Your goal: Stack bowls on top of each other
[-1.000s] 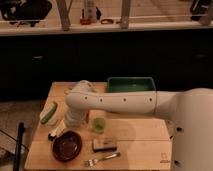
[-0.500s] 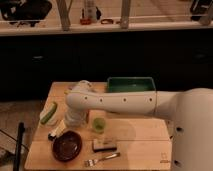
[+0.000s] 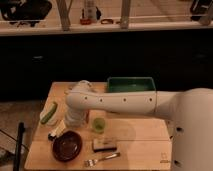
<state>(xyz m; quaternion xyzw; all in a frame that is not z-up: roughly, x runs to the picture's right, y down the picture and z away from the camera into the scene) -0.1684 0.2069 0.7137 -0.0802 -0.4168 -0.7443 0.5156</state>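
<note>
The stacking does not look begun. Only one bowl can be made out, a dark bowl [image 3: 66,146] sitting alone near the front left of the worktop [image 3: 135,135], with nothing in it or on it. A second bowl is not evident, though the small green cup [image 3: 98,125] stands nearby. The gripper [image 3: 54,134] sits low, just behind the bowl's far rim; whether it is open or holds anything cannot be told. Compared with half a second ago, arm, bowl and cup all appear unmoved.
</note>
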